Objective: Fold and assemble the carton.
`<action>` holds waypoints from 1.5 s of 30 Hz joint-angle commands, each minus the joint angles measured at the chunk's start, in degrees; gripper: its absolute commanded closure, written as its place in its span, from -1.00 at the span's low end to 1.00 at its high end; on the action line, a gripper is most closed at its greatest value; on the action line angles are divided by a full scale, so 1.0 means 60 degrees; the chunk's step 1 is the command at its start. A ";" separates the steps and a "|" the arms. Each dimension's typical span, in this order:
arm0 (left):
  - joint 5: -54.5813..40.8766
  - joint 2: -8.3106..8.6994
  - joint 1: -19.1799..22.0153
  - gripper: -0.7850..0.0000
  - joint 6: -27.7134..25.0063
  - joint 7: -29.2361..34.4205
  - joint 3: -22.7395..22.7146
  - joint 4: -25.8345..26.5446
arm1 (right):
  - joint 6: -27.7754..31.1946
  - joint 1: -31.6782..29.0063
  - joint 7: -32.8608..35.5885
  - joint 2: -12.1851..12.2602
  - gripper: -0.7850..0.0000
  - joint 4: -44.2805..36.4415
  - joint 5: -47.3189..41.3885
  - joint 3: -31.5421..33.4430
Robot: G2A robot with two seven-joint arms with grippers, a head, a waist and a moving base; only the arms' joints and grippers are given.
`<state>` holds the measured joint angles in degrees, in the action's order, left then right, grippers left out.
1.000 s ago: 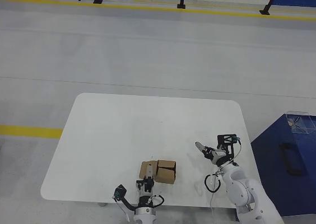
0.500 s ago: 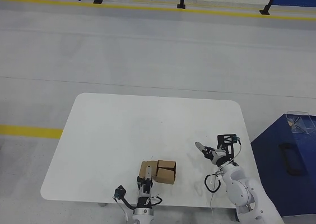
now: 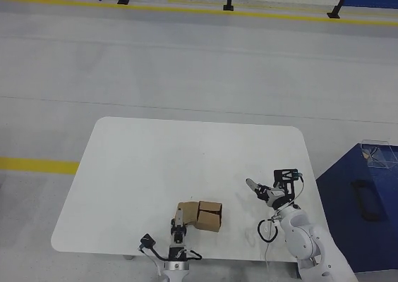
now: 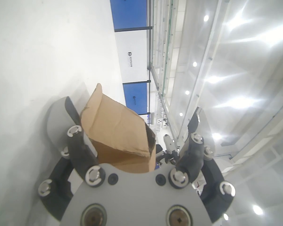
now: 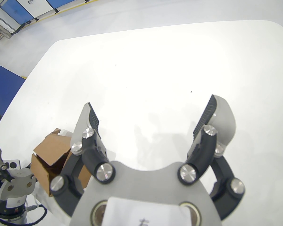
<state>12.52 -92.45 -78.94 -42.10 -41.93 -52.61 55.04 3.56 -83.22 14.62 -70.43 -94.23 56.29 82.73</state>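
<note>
The left jaws stand spread, a flap of the carton [image 4: 118, 130] between them, unpinched and nearer one side. Closing off-centre could, I'd guess, crumple the flap or push the carton along the counter [image 3: 185, 155]. The right jaws hang spread, empty, well apart, too far to steady it.

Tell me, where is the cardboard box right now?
In the top view the carton sits on the white table near the robot's edge, partly inside the open left gripper.
</note>
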 commanded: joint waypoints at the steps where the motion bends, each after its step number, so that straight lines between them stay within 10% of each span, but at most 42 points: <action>1: 0.0257 -0.0005 -0.0094 -1.00 -0.0353 -0.0131 -0.0048 0.0116 | 0.0000 0.0000 0.0000 0.0000 -1.00 0.0000 0.0000 0.0000; 24: 0.2299 -0.0059 -0.1413 -1.00 -0.0511 -0.0301 -0.0194 0.2357 | 0.0000 0.0000 0.0000 0.0000 -1.00 0.0000 0.0000 0.0000; 45: 0.2608 -0.0040 -0.1921 -1.00 0.3029 0.0137 -0.0936 0.2945 | 0.0000 0.0000 0.0000 0.0000 -1.00 0.0000 0.0000 0.0000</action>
<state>29.40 -92.43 -91.21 -26.98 -41.16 -58.27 72.94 3.56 -83.22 14.62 -70.43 -94.23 56.29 82.73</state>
